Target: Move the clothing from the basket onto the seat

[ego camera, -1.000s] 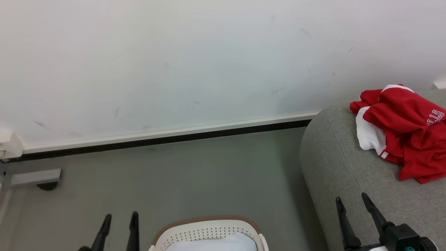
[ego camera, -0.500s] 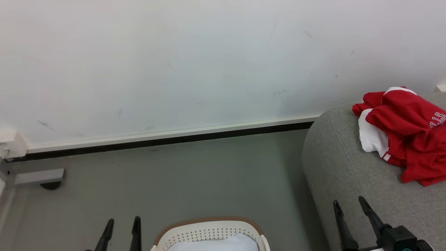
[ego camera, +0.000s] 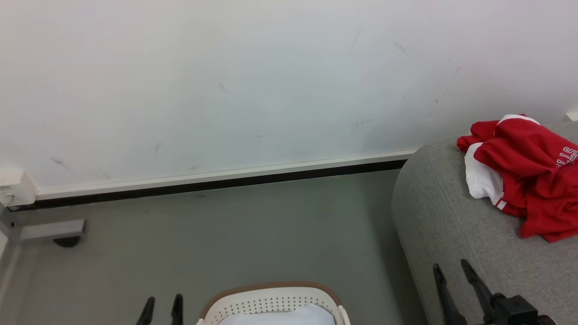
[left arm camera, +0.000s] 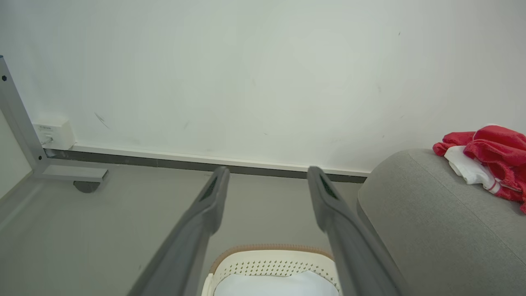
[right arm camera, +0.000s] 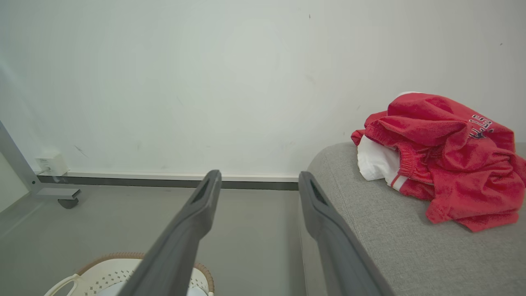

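Red clothing (ego camera: 528, 176) w/ white panel is lying bunched on seat (ego camera: 451, 225), robot's right side; lettering (right arm camera: 480, 126) on it is folding under, only approx. "…LLS" readable. Basket (ego camera: 271, 302) is sitting on floor (ego camera: 226, 234) btwn arms, white lining (ego camera: 280, 317) showing. L gripper (ego camera: 164, 300) & R gripper (ego camera: 450, 265) are both hanging w/ fingers spread, gripping nothing.

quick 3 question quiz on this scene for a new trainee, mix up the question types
1. True or false: the clothing lies on the seat.
2. The basket stands: A) on the seat B) on the floor beside the seat C) on top of the clothing.
3. Fill in: the left gripper and the right gripper both have their fingers ____ and hold nothing.

Key: 1 true; 2 B; 3 open.
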`<state>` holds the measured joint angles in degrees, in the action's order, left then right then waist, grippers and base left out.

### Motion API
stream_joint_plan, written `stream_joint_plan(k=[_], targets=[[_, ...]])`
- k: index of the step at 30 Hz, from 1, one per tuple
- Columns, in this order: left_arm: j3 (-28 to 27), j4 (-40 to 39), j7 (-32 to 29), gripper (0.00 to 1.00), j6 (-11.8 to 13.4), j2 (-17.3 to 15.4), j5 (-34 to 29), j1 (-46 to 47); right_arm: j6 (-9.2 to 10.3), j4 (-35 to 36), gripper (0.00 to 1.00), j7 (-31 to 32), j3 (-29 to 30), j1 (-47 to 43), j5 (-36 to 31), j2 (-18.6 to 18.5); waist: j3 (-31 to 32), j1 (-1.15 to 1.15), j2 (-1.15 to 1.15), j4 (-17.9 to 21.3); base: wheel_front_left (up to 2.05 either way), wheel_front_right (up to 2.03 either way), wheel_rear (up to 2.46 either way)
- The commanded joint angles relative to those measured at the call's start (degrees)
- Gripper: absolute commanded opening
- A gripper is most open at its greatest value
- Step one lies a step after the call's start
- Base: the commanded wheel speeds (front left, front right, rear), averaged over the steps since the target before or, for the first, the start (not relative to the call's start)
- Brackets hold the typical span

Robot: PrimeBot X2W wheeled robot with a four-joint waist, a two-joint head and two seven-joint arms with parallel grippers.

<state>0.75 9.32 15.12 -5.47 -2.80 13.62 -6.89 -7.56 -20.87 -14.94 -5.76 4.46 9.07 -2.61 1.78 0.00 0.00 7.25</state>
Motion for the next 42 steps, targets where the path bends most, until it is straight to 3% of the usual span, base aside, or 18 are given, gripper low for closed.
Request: stream_joint_plan(k=[1,42], targets=[[0.0,0.4,0.0,0.00,0.0,0.1,0.1,-0.2,0.00,-0.3,0.00,0.0,0.0,-0.1,0.1,0.1,0.0,0.00,0.00,0.0,0.00,0.00,0.00],[-3.4,0.3,-9.8,0.00,1.3,0.0,35.6,5.8,0.04,2.3,0.00,9.8,5.6,1.5,37.7,-0.2,-0.5,0.00,0.00,-2.3,0.00,0.00,0.00]])
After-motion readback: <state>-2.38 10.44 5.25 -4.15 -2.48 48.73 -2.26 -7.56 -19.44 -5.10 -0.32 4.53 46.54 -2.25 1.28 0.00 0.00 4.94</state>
